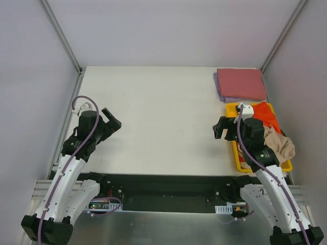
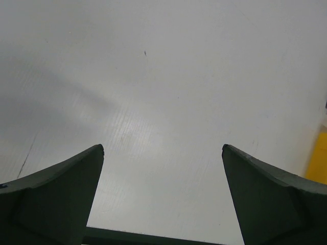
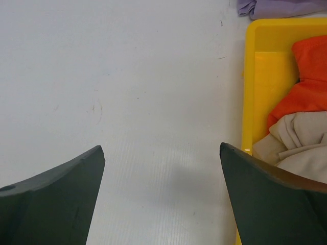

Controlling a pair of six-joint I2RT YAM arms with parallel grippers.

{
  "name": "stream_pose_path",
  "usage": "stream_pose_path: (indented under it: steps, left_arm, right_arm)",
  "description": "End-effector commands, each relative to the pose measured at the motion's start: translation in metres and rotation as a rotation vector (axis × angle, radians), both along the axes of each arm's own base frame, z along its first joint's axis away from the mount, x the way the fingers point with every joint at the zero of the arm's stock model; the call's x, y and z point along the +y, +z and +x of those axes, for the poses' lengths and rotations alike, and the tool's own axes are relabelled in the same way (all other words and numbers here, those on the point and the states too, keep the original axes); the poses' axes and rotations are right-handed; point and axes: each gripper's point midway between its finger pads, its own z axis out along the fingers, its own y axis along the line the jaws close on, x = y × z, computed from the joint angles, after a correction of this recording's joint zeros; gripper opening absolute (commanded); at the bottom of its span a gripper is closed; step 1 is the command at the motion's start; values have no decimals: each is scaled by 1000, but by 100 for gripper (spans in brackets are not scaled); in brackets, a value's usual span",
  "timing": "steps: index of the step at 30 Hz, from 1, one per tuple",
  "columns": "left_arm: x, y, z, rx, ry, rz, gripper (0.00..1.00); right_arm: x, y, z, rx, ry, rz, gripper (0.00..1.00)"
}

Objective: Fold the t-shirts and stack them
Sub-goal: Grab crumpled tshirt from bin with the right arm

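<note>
A dusty pink-red t-shirt (image 1: pixel 241 83) lies folded at the back right of the table, stacked on a folded lavender t-shirt (image 1: pixel 228 98) (image 3: pixel 278 7). An orange-red t-shirt (image 1: pixel 265 115) (image 3: pixel 306 87) and a tan t-shirt (image 1: pixel 280 144) (image 3: pixel 299 145) lie crumpled in the yellow tray (image 1: pixel 234 148) (image 3: pixel 265 76). My right gripper (image 1: pixel 220 128) (image 3: pixel 162 148) hangs open over bare table just left of the tray, with nothing between its fingers. My left gripper (image 1: pixel 112 118) (image 2: pixel 162 147) stands open and empty over the table's left side.
The white table (image 1: pixel 158 117) is framed by grey walls with aluminium rails at the left and right. The tray sits against the table's right edge, beside my right arm.
</note>
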Motion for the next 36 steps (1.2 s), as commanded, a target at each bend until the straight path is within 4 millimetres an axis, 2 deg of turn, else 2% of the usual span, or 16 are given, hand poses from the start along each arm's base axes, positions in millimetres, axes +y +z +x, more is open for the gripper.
stream_pose_path:
  steps: [1,6,10,13,16,20,26,29,36]
  left_arm:
    - [6,9,1,-26,22,20,99]
    - [5,8,2,-22,27,10,99]
    - [3,7,4,-7,28,-3,99]
    - [0,6,5,6,2,0,99]
    - [-1,0,7,27,-5,4,99]
    - [-9,-5,11,49,-36,-9,99]
    - [-13,-12,14,69,-54,-21,99]
    - [-15,-15,15,77,-57,-27,99]
    - [-17,-17,16,83,-69,-28,99]
  right_arm:
    - [8,14,5,-40,39,21,96]
    - [3,12,8,-22,-11,24,96]
    - [-18,9,12,2,-141,-4,96]
    - [-54,4,9,58,-384,-25,96]
    - [-90,-3,-4,161,-602,-42,96]
    - [-129,-14,-15,288,-791,13,96]
    - [-187,-22,-39,366,-1050,61,96]
    - [-196,-38,-45,422,-1083,86,96]
    - [-186,-95,-29,556,-1018,253,99]
